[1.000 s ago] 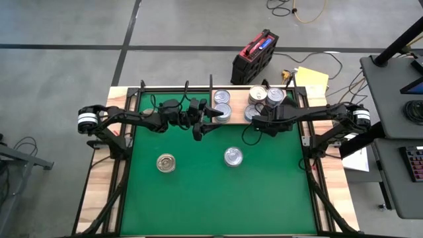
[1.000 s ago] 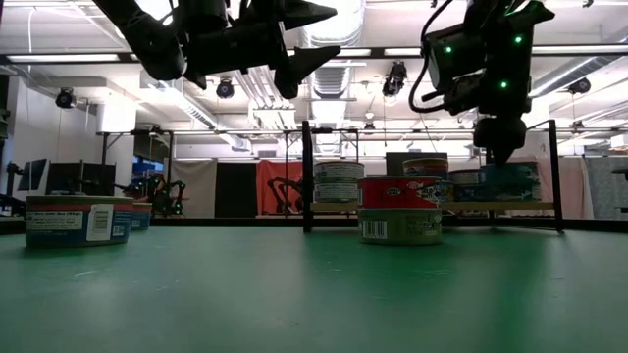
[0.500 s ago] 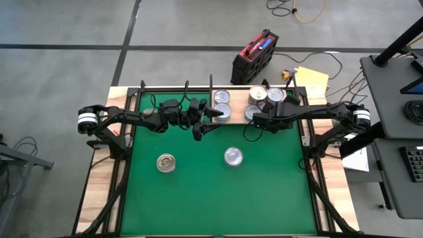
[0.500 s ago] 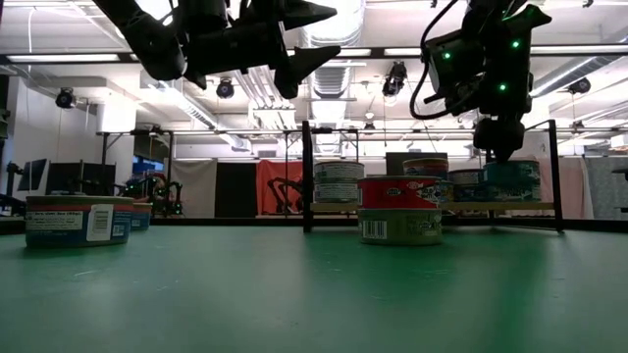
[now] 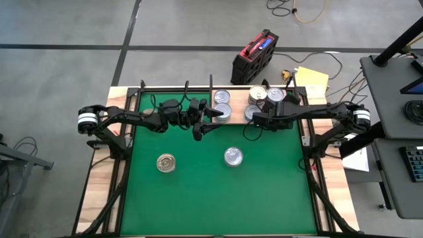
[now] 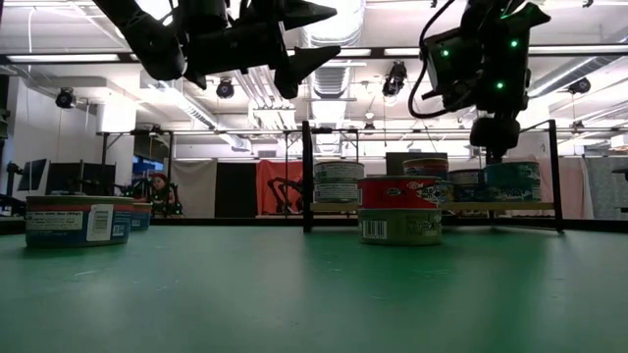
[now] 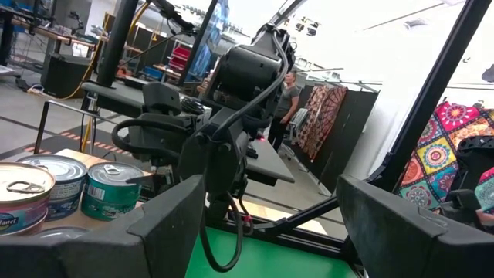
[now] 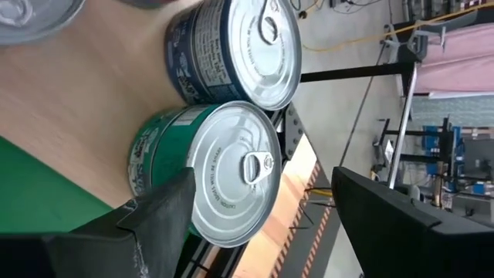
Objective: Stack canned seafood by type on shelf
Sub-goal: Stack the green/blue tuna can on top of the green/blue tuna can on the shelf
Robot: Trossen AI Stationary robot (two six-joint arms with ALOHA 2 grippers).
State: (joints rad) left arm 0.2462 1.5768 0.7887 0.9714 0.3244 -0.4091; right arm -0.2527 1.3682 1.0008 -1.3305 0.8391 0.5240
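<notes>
From above, you see the left gripper hovering over the green mat just in front of the shelf, fingers spread, nothing between them. The right gripper sits at the front edge of the shelf beside the right-hand group of cans. 4 loose cans lie on the mat, 2 of them stacked.

At table height, the left gripper hangs high and empty, and the right gripper stands just above a green can on the shelf.

Your left wrist camera shows both fingers wide apart and several cans beyond.

Your right wrist camera shows open fingers over a green can, apart from it, a blue can behind.
</notes>
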